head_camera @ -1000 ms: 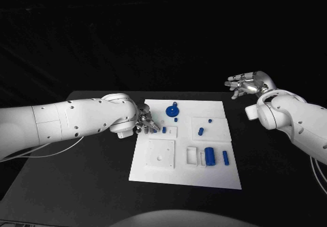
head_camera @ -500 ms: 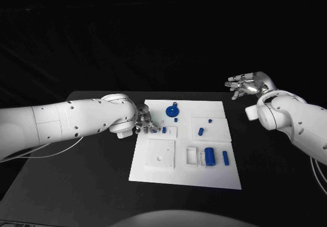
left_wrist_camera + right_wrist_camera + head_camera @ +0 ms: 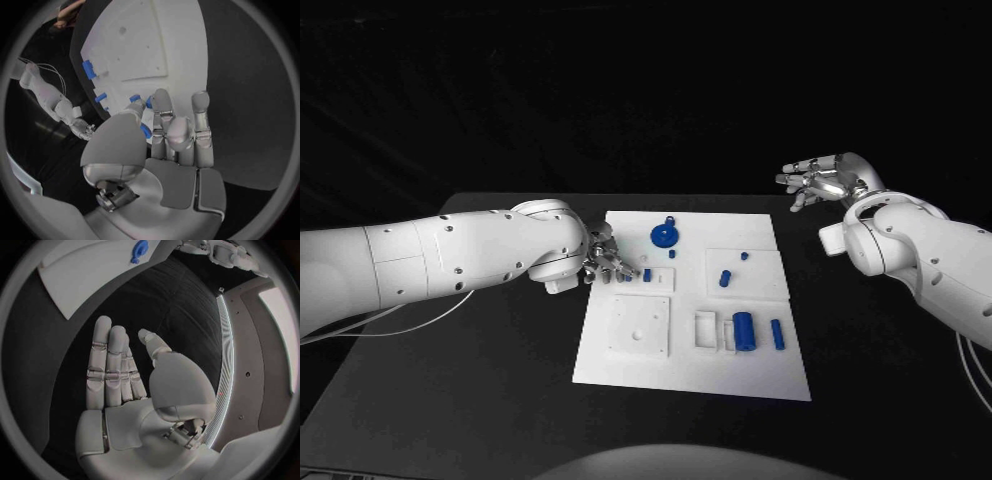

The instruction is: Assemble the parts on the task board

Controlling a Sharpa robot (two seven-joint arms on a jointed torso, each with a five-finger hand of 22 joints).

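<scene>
We see the left hand [image 3: 607, 258] over the left edge of the white rectangular task board [image 3: 692, 370], fingertips [image 3: 161, 96] by a small blue peg [image 3: 648, 274]; whether it touches or grasps the peg we cannot tell. The right hand [image 3: 825, 180] hovers released, right of the board's far corner. A round blue disc part [image 3: 665, 235] lies near the far edge

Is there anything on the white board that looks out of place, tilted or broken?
Nothing stands out. The blue parts lie on the white board, which sits flat on the table. The left hand is over the board's left edge; the right hand hangs open, away from it.
</scene>
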